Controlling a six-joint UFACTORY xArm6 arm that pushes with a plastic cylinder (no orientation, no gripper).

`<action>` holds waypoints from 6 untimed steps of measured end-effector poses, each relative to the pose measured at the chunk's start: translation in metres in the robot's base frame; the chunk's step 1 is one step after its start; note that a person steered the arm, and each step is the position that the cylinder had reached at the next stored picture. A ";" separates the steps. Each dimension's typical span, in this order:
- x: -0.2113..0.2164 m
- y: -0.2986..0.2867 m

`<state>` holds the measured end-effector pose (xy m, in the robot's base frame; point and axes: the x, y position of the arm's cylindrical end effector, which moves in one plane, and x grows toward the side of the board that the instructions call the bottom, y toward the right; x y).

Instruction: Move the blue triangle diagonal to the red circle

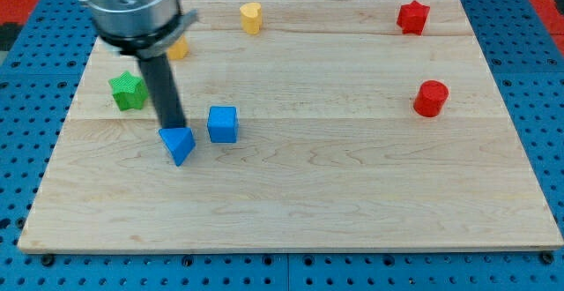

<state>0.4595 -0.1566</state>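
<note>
The blue triangle [179, 144] lies at the board's left centre. My tip [173, 127] stands right at the triangle's upper left edge, touching or nearly touching it. The red circle [431, 98] sits far off at the view's right, at mid height. A blue cube [223, 123] sits just right of the triangle, with a small gap between them.
A green star [129, 91] is left of my rod. An orange block [177, 48] shows partly behind the rod near the top left. A yellow heart [251, 17] sits at top centre and a red star [412, 16] at top right. The wooden board [352, 203] rests on a blue pegboard.
</note>
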 end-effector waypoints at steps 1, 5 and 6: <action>0.012 -0.016; 0.025 0.018; 0.052 0.080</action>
